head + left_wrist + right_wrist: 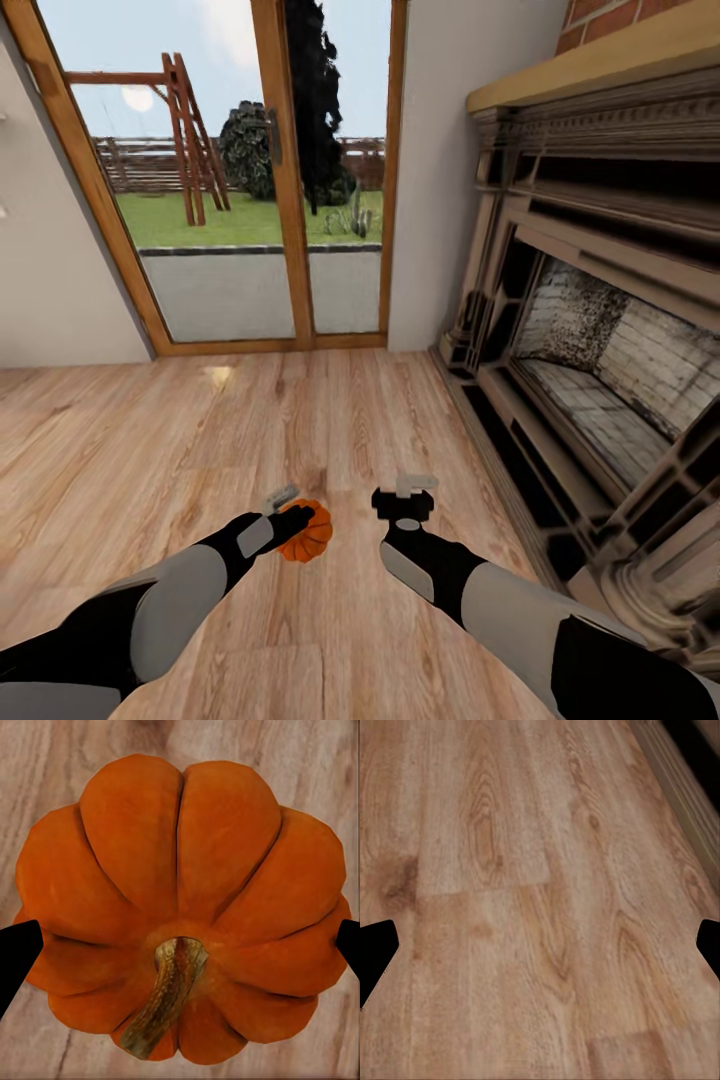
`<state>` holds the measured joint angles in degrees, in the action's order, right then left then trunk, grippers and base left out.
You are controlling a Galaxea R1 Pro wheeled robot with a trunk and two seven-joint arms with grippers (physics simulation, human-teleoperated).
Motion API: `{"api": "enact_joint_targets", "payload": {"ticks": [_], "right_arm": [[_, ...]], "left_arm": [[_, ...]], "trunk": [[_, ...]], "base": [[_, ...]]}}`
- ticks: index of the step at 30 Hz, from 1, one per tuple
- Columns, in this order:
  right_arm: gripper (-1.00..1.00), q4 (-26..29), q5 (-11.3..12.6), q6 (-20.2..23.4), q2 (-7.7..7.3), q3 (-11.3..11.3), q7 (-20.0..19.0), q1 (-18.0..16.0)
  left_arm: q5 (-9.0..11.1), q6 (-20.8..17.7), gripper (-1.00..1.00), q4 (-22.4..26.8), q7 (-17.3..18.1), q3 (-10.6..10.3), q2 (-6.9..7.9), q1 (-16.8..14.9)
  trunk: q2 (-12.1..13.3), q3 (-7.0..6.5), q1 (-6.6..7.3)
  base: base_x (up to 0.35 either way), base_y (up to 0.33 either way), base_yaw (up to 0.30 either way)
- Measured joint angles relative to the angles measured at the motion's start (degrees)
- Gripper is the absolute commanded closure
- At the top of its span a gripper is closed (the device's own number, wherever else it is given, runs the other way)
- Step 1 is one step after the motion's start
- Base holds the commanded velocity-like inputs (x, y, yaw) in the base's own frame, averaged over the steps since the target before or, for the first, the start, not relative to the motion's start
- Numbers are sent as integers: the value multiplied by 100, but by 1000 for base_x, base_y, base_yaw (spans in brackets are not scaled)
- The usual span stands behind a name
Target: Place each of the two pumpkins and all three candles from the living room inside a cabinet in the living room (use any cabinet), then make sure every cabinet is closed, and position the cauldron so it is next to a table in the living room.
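A bright-orange pumpkin with a brown stem hangs just above the plank floor, in front of me. My left gripper is shut on it. In the left wrist view the pumpkin sits between my left gripper's black fingertips, which press on its two sides. My right gripper is held beside it, to the right, open and holding nothing. The right wrist view has my right gripper over bare wood floor. Candles, cabinet and cauldron are out of view.
An ornate stone fireplace surround runs along the right side, close to my right arm. Wood-framed glass doors stand ahead, with a grey wall between them and the fireplace. Light wood floor stretches ahead and to the left.
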<state>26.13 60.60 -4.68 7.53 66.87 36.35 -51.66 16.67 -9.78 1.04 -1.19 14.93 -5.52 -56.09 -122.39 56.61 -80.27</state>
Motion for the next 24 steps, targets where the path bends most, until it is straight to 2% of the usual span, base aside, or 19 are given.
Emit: {"api": "enact_joint_targets", "payload": {"ticks": [5, 24], "right_arm": [[-100, 3, -15, -573, 9, 19, -13, 120], [-100, 3, -17, -640, 17, 40, -23, 204]], "left_arm": [[-1, 0, 100, 2, -21, -1, -18, 1], [1, -7, 100, 1, -22, 1, -27, 10]], "trunk": [[200, -103, 110], [963, -620, 527]], "base": [[0, 0, 0], [0, 0, 18]]}}
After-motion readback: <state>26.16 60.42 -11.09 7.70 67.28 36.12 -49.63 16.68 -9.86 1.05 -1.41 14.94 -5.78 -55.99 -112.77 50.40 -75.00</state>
